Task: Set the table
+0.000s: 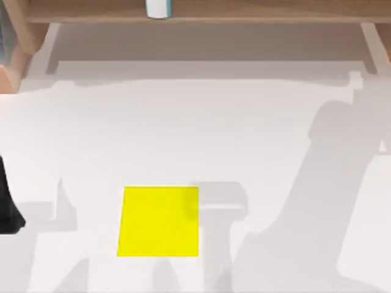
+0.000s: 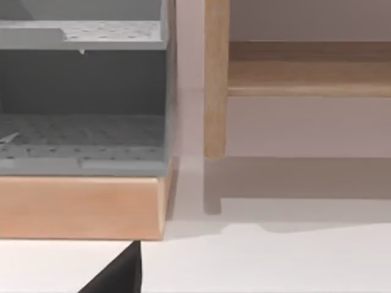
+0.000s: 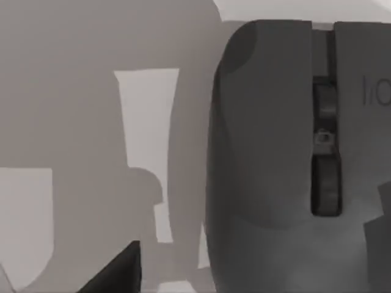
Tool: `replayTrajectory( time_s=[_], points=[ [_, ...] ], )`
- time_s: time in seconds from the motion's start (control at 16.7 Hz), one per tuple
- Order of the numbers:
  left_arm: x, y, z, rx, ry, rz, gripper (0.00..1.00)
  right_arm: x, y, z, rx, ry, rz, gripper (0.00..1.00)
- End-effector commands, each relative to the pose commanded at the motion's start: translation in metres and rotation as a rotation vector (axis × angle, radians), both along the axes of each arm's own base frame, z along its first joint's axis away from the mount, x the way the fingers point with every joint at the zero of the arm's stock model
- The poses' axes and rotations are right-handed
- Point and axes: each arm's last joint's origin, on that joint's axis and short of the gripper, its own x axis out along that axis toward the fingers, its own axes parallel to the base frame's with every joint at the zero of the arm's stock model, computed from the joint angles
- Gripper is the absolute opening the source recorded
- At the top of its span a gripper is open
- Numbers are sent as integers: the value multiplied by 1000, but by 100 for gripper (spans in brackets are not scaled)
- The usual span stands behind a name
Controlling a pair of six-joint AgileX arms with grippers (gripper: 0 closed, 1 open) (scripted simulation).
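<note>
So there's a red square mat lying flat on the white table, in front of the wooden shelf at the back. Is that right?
Not quite: the square mat is yellow, not red, as the top view shows. The rest holds: it lies flat on the white table, in front of the wooden shelf at the back.
</note>
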Motion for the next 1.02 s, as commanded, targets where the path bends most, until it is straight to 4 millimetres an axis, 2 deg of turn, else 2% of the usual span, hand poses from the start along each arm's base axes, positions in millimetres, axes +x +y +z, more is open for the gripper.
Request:
replayTrajectory(
  time_s=[0.18, 1.02],
  points=[
    [0, 0, 0, 0, 0, 0, 100, 5, 0, -8, 7, 7, 0, 100],
    [0, 0, 0, 0, 0, 0, 100, 3, -1, -12, 8, 5, 0, 100]
  ],
)
